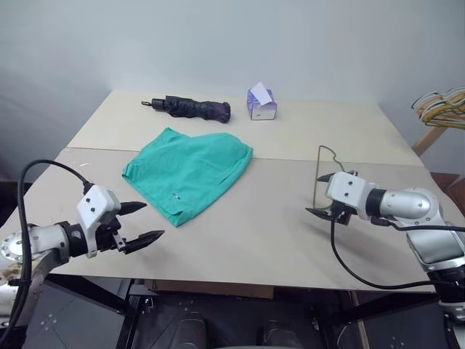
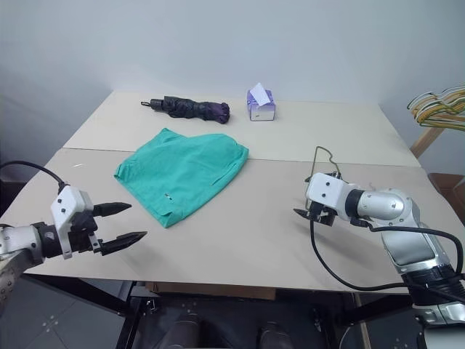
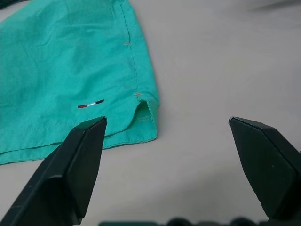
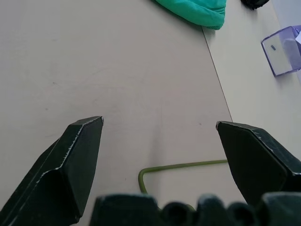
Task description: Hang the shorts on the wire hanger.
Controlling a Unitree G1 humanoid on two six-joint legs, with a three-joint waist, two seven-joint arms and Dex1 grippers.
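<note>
The teal-green shorts (image 1: 189, 173) lie flat and folded on the table (image 1: 247, 240), left of the middle, with a small mark (image 3: 90, 104) near one hem. My left gripper (image 1: 149, 220) hovers open just short of that hem, nothing between its fingers. The thin olive wire hanger (image 1: 319, 161) lies at the right side, one corner pointing to the far edge, and my right arm covers most of it. My right gripper (image 1: 314, 195) stands open directly over the hanger, with a bend of the wire (image 4: 183, 165) showing low between its fingers.
A folded dark purple umbrella (image 1: 192, 107) and a purple tissue box (image 1: 261, 103) sit at the back of the table. A bunch of yellow and green hangers (image 1: 443, 105) hangs off to the far right. A seam (image 1: 290, 161) crosses the tabletop.
</note>
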